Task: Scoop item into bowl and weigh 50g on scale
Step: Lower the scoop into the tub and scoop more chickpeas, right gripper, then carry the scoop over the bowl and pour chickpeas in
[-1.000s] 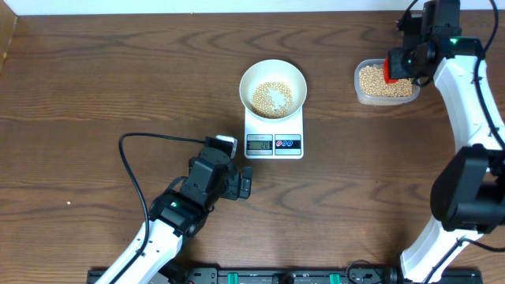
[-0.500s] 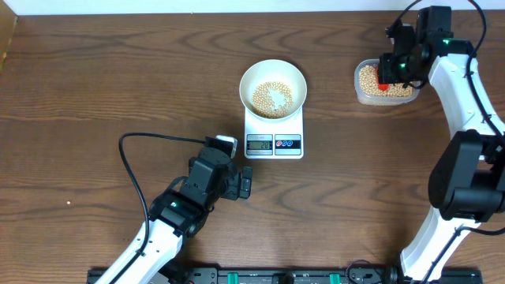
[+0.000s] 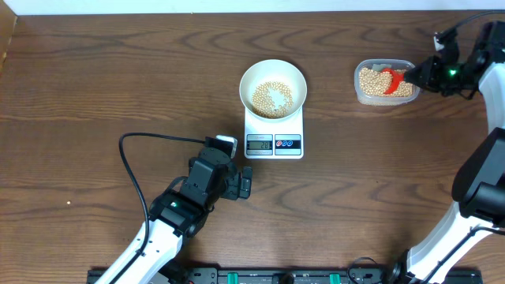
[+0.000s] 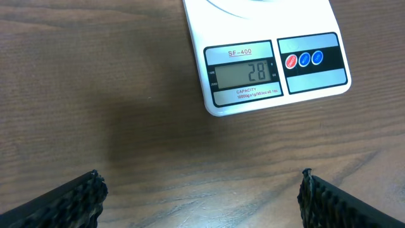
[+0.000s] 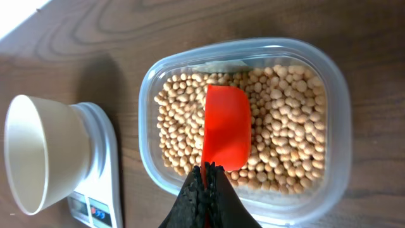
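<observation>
The white bowl (image 3: 272, 87) sits on the white scale (image 3: 274, 134) and holds a layer of beige beans (image 3: 271, 98). The scale's display (image 4: 245, 73) reads 28. A clear tub (image 3: 384, 82) at the right holds more beans (image 5: 285, 120). My right gripper (image 5: 206, 174) is shut on the handle of a red scoop (image 5: 225, 134), whose back faces up over the tub's beans (image 3: 393, 81). The bowl also shows at the left of the right wrist view (image 5: 41, 152). My left gripper (image 4: 201, 190) is open and empty over bare table just in front of the scale.
A black cable (image 3: 158, 142) loops over the table left of the left arm. The right arm (image 3: 489, 118) runs along the table's right edge. The wooden table (image 3: 118, 71) stretches wide to the left of the scale.
My right gripper turned and moved slightly, staying at the tub's right end. The red scoop now lies tilted across the beans in the tub. The left arm has not moved.
</observation>
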Available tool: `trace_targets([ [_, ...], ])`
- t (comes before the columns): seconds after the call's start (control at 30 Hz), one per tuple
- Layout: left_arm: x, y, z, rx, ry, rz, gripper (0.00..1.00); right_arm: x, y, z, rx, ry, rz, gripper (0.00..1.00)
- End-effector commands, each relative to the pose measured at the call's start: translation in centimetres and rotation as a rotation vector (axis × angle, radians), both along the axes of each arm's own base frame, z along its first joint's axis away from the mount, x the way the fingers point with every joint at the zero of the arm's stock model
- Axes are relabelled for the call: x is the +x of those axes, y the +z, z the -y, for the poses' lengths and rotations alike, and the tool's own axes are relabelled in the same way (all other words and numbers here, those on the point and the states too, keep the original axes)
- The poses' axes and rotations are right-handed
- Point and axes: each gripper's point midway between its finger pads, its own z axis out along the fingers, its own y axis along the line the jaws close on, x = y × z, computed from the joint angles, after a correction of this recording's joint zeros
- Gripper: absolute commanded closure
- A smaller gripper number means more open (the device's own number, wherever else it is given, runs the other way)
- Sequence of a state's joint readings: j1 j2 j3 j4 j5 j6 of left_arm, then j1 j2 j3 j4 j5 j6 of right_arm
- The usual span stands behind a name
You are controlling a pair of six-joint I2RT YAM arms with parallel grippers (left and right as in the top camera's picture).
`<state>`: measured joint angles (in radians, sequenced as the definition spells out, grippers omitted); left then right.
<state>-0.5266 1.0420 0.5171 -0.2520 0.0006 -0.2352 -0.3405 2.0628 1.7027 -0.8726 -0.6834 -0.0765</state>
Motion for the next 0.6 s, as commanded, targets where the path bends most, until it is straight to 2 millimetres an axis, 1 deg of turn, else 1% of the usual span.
trace_targets([
  [0.0, 0.1, -0.1, -0.2, 0.014, 0.003, 0.004, 0.01, -0.1, 0.8, 0.1, 0.091, -0.003, 0.022, 0.99],
  [0.23, 0.1, -0.1, -0.2, 0.014, 0.003, 0.004, 0.01, -0.2, 2.6, 1.2, 0.208, -0.013, 0.080, 0.99],
  [0.4, 0.1, -0.1, -0.2, 0.014, 0.003, 0.004, 0.01, -0.6, 3.8, 2.5, 0.291, -0.032, 0.118, 0.99],
  [0.57, 0.1, -0.1, -0.2, 0.014, 0.003, 0.004, 0.01, -1.1, 4.6, 3.9, 0.347, -0.060, 0.138, 0.99],
])
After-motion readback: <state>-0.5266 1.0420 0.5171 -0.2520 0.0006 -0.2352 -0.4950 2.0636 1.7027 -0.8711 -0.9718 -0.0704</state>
